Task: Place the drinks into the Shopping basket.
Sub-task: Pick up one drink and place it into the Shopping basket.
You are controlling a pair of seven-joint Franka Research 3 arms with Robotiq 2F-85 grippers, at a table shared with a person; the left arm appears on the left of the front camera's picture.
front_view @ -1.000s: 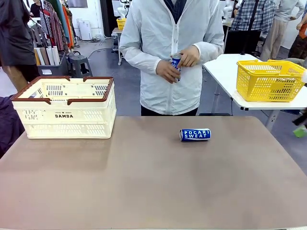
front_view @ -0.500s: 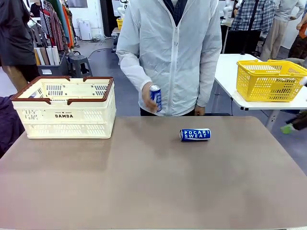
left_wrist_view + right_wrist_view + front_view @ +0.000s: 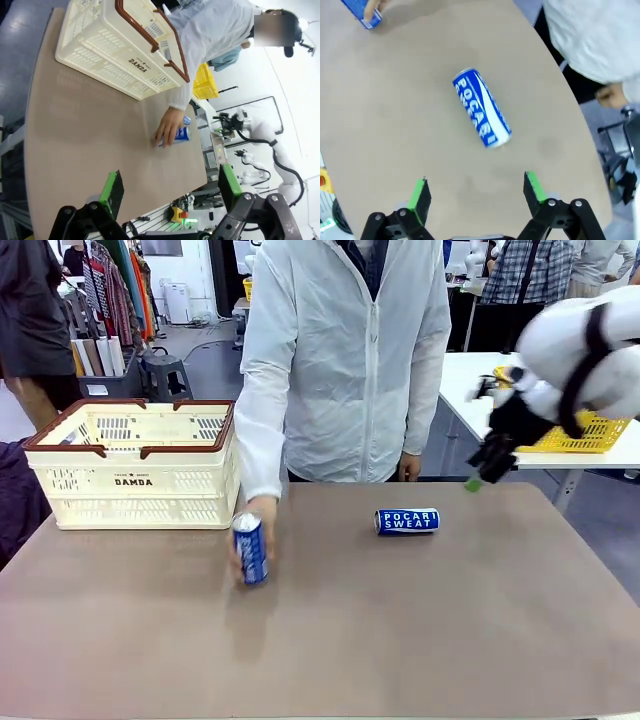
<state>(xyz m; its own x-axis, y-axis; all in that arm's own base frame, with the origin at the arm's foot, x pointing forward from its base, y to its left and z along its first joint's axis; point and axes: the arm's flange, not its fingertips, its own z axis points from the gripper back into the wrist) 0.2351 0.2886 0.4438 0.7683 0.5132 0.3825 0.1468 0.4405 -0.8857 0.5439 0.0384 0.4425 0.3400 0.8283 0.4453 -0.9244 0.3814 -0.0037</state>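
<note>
The cream Shopping basket (image 3: 130,465) with brown rim stands at the table's far left, and it also appears in the left wrist view (image 3: 125,50). A person's hand (image 3: 262,512) holds one blue drink can (image 3: 250,548) upright on the table just right of the basket. A second blue can (image 3: 407,521) lies on its side at mid-table. My right gripper (image 3: 478,476) hovers open above the table's far right; in its wrist view (image 3: 477,192) the lying can (image 3: 481,115) sits just beyond the fingers. My left gripper (image 3: 170,187) is open and empty, far from the cans.
A yellow mesh basket (image 3: 600,430) sits on a white side table behind my right arm. The person stands at the far edge, their other hand (image 3: 612,95) hanging by the table edge. Other people stand in the background.
The person brought the can down from chest height and set it on the table right of the basket. My right arm swung in from the right. The lying can stayed put.
</note>
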